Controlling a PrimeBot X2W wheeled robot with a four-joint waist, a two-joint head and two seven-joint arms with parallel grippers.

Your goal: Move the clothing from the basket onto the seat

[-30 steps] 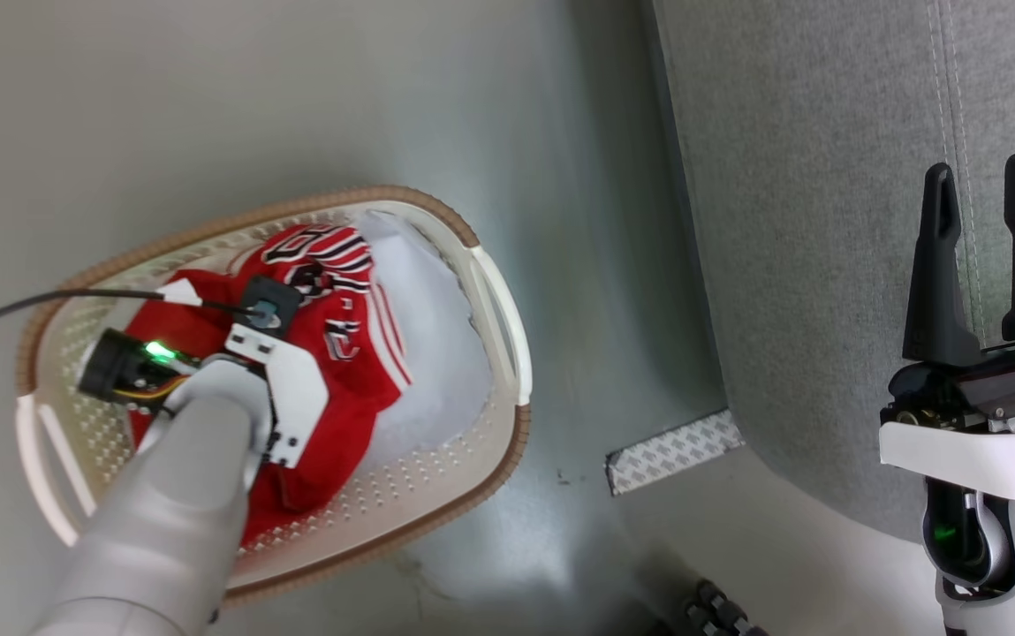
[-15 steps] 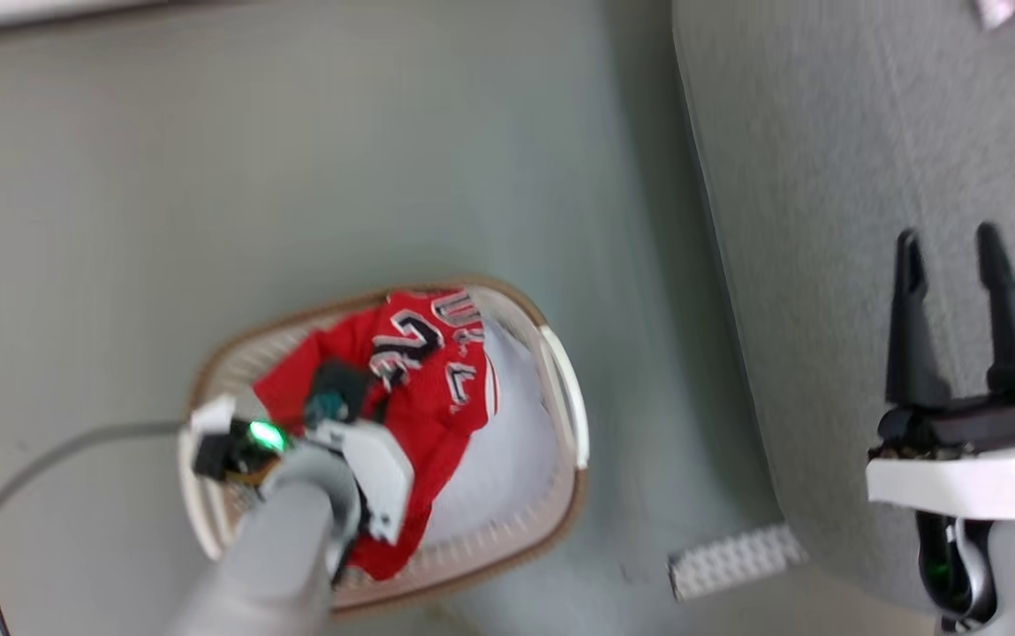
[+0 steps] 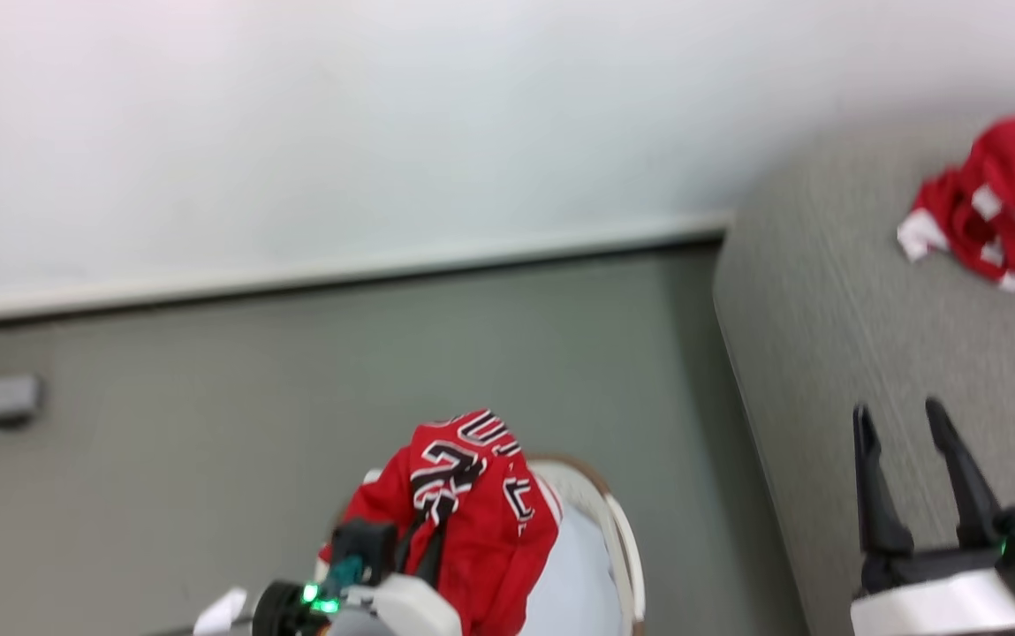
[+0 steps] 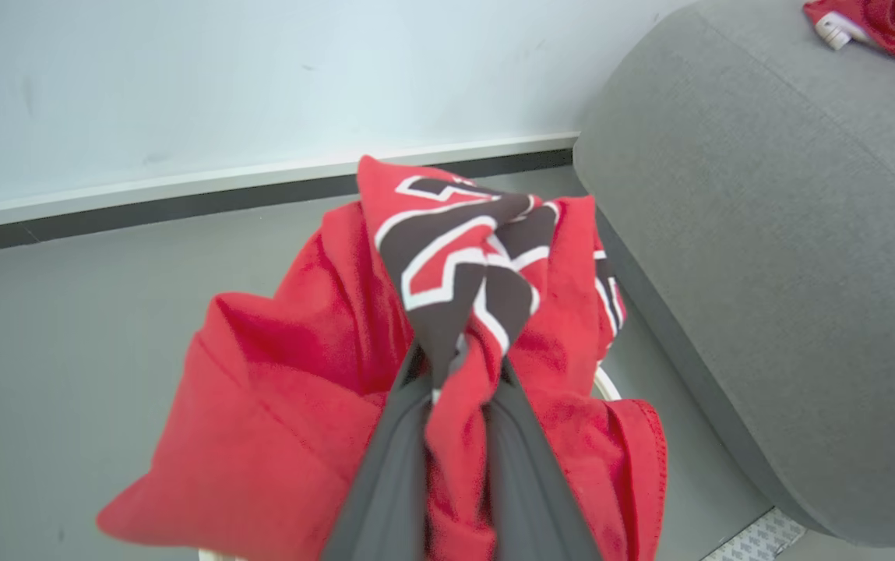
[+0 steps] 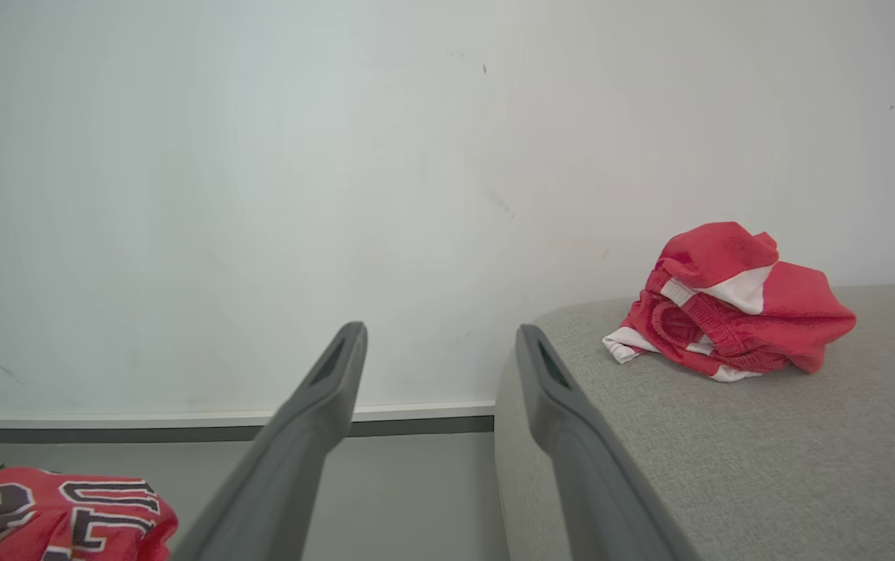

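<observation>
Pale wall meets grey floor along a white skirting. The seat fills the right side, and its rounded corner and upright side stand between the basket and the cushion top. A second garment, crumpled red with white trim, lies far back on the seat, well apart from both grippers.

The jersey hangs bunched above the basket, red with black-and-white lettering twisted into folds. The left gripper has its jaws closed on a gathered ridge of it.

The left wrist view gives this pinch close up, with cloth squeezed between the two fingers and spilling to both sides, and a patterned strip on the floor by the seat's base. The head view adds the basket's rim beneath and a pale cloth inside it. The right gripper hovers over the seat's near edge with its jaws wide and holding no cloth. Its wrist view looks level across the cushion at the second garment.
</observation>
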